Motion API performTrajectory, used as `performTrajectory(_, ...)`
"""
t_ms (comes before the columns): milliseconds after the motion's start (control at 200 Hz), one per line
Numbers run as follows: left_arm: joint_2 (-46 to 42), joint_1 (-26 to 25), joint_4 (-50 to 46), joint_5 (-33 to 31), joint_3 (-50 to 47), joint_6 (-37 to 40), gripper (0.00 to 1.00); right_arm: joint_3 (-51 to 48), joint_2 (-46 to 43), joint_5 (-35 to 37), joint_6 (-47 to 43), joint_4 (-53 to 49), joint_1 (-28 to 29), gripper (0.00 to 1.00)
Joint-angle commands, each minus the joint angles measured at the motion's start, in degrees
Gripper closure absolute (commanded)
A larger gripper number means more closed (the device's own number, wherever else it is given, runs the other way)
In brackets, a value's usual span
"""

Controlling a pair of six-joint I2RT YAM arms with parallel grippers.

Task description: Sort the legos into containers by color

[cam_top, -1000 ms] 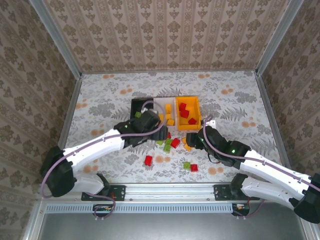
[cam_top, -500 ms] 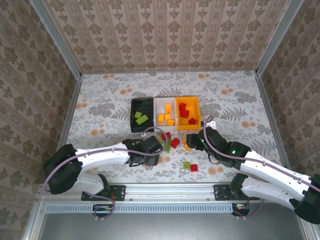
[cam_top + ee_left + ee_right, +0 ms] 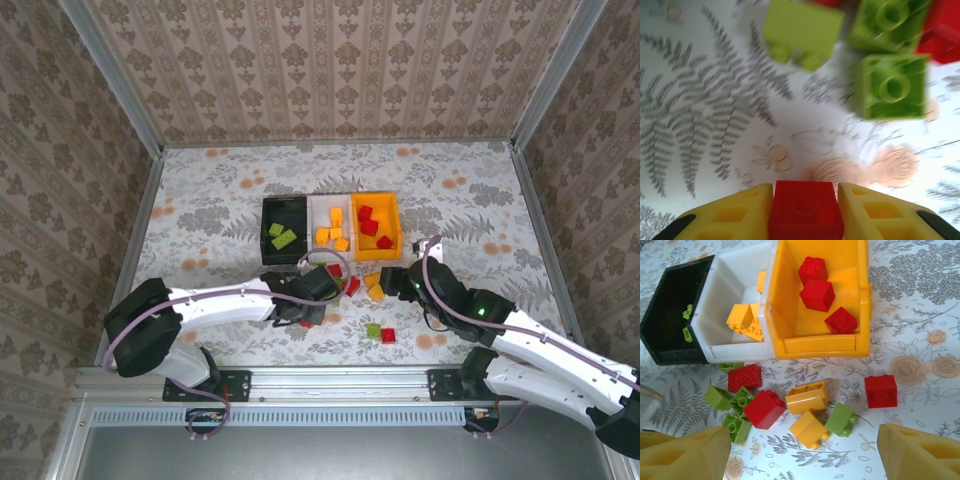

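My left gripper (image 3: 806, 212) is low over the table, its yellow fingers (image 3: 730, 217) shut against both sides of a red lego (image 3: 806, 207). From above, that gripper (image 3: 303, 318) is in front of the containers. Just beyond it lie lime green legos (image 3: 892, 85). The black bin (image 3: 675, 315) holds green legos, the white bin (image 3: 725, 300) orange ones, and the orange bin (image 3: 815, 335) three red ones. My right gripper (image 3: 805, 457) hangs open above loose legos: two orange (image 3: 807, 396), a green (image 3: 842, 419) and a red (image 3: 880, 391).
More red legos (image 3: 764, 408) and green legos (image 3: 736, 426) are bunched in front of the white bin. A green and a red lego (image 3: 380, 332) lie close together near the table's front edge. Patterned walls (image 3: 320, 70) enclose the table.
My left gripper came from above the black bin down toward the front of the table and closed on the red lego. My right arm shifted slightly and stayed open.
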Motion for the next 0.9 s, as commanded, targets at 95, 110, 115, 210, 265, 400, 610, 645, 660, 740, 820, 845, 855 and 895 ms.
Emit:
performTrajectory(95, 4.9, 2.4, -2.7, -0.5, 12.6, 6.1, 0.66, -1.5, -2.2, 3.1, 1.8, -3.6, -0.6, 0.21)
performTrajectory(110, 5.1, 2.5, -2.9, -0.5, 13.2, 6.5, 0.66, -1.5, -2.4, 3.2, 1.8, -3.7, -0.6, 0.21)
performTrajectory(115, 5.1, 2.5, -2.9, -0.5, 13.4, 6.7, 0.66, -1.4, -2.4, 3.2, 1.8, -3.7, -0.7, 0.21)
performTrajectory(210, 5.3, 3.7, -2.4, 0.5, 17.0, 8.2, 0.68, -1.7, -3.6, 3.7, 1.7, -5.6, -0.7, 0.21)
performTrajectory(265, 6.3, 4.2, -2.7, 1.0, 20.1, 9.6, 0.68, -2.1, -4.4, 4.2, 1.9, -5.8, -0.9, 0.21)
performTrajectory(400, 10.2, 6.1, -3.7, 1.8, 27.5, 12.3, 0.7, -2.9, -5.6, 4.3, 2.4, -5.7, -1.1, 0.21)
performTrajectory(610, 20.2, 10.6, -3.1, 4.8, 41.8, 14.8, 0.71, -3.3, -6.2, 4.3, 3.0, -7.0, -1.5, 0.21)
performTrajectory(645, 22.4, 11.2, -3.2, 4.9, 44.4, 15.2, 0.71, -3.3, -6.4, 4.3, 3.2, -7.3, -1.6, 0.21)
performTrajectory(660, 23.2, 11.4, -3.3, 5.0, 45.5, 15.2, 0.71, -3.3, -6.5, 4.3, 3.2, -7.4, -1.5, 0.21)
performTrajectory(740, 28.6, 12.6, -4.3, 5.4, 51.6, 15.7, 0.72, -3.4, -7.1, 4.4, 3.2, -8.3, -1.6, 0.21)
performTrajectory(820, 33.5, 13.3, -6.3, 5.5, 57.6, 16.1, 0.72, -3.5, -7.2, 4.3, 3.2, -8.9, -1.7, 0.21)
performTrajectory(845, 34.9, 13.5, -6.9, 5.3, 59.5, 16.2, 0.72, -3.4, -7.1, 4.2, 3.2, -9.1, -1.7, 0.21)
performTrajectory(855, 35.4, 13.5, -7.0, 5.3, 60.1, 16.2, 0.72, -3.5, -7.1, 4.1, 3.2, -9.2, -1.8, 0.21)
performTrajectory(895, 37.2, 13.5, -7.9, 5.1, 62.5, 16.4, 0.72, -3.6, -6.9, 3.8, 3.4, -9.5, -1.8, 0.21)
